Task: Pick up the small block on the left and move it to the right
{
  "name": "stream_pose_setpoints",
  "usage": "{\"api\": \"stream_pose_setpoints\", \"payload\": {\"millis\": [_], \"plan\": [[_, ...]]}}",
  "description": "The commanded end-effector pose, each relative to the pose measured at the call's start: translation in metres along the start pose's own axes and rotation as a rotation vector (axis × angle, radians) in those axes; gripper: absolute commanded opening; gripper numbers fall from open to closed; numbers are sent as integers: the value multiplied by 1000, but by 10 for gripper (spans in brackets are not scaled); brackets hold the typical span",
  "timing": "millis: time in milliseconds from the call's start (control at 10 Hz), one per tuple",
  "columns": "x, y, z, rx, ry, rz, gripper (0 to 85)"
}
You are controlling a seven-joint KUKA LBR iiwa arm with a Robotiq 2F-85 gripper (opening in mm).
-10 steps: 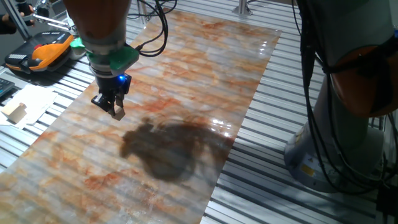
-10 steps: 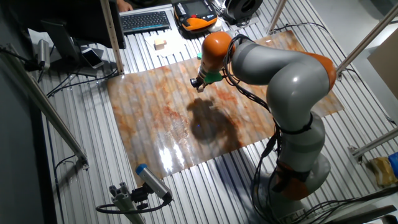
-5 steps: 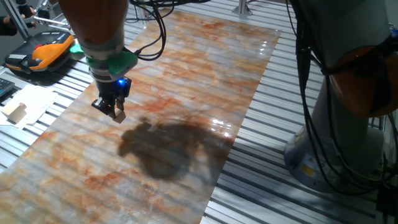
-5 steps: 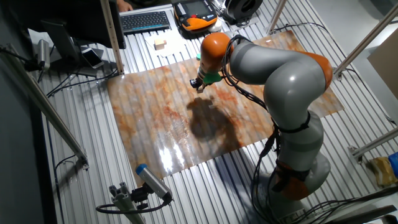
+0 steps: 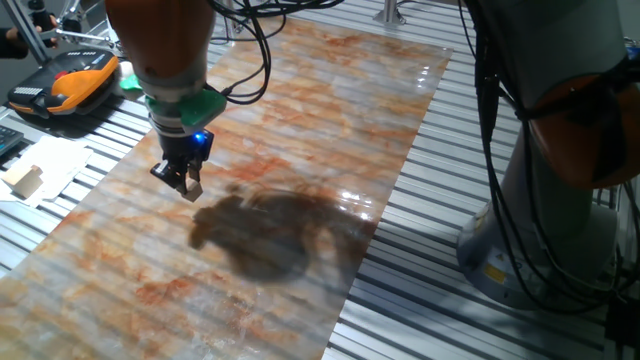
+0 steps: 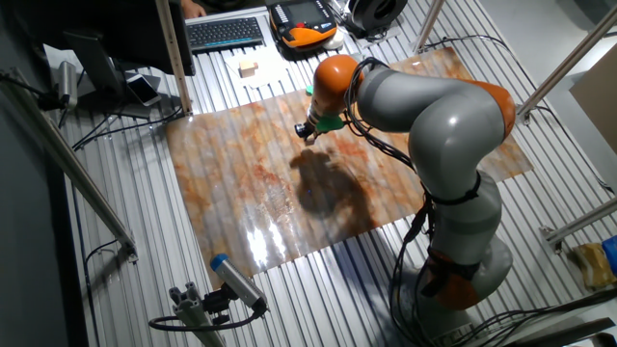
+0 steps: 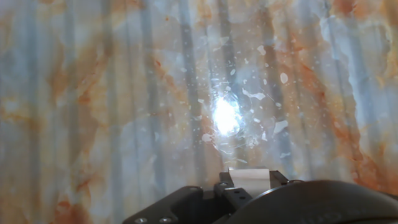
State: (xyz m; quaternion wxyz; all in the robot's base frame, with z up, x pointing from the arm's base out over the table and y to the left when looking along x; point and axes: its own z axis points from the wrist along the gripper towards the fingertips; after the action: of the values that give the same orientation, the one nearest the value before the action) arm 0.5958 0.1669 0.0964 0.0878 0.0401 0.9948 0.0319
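Note:
The small block [image 5: 191, 184] is a tiny tan cube pinched at the tips of my gripper [image 5: 186, 182], which is shut on it. They hang a little above the left part of the marbled board [image 5: 330, 120]. In the other fixed view the gripper [image 6: 308, 133] is over the board's far middle, and the cube is too small to make out there. In the hand view the block [image 7: 249, 177] shows as a pale rectangle between the dark fingers, with the board and a bright glare spot beyond it.
A larger pale wooden block [image 5: 25, 180] lies on white paper off the board's left edge. An orange-and-black device [image 5: 70, 80] and a keyboard [image 6: 224, 32] lie beyond it. The arm's grey base [image 6: 453, 241] stands at the right, and its shadow [image 5: 265, 235] falls on the board.
The gripper has drifted slightly lower over the board, still holding the small block. Nothing else moved.

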Motion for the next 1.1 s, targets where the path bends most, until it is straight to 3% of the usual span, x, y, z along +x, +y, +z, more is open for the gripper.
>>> {"api": "stream_pose_setpoints", "payload": {"millis": [0,1000], "plan": [[0,-1,2,0,-2,3,0],[1,-2,11,7,-14,8,0]]}}
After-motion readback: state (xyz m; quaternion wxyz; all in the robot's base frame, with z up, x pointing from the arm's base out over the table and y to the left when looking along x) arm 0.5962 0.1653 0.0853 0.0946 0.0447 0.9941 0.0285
